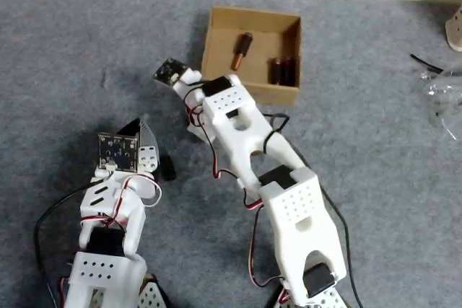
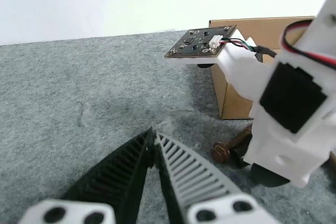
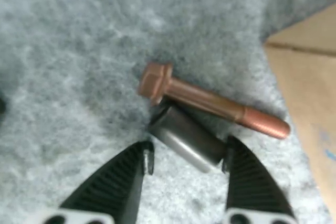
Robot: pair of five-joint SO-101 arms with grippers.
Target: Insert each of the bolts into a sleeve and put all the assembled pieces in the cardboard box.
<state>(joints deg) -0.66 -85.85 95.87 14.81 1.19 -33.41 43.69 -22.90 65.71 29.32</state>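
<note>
My right gripper (image 3: 186,157) stands open, jaws either side of a dark sleeve (image 3: 186,139) on the grey carpet (image 3: 79,35), just outside the cardboard box (image 1: 279,94). The copper bolt (image 3: 210,102) lies alongside the sleeve, not yet inserted. My left gripper (image 2: 154,139) is closed on nothing, farther from the box. Inside the box lies one assembled piece (image 1: 242,50) and a dark pair (image 1: 284,71) I can't make out. I judge the loose bolts and sleeves are what's left: join them, then box them.
</note>
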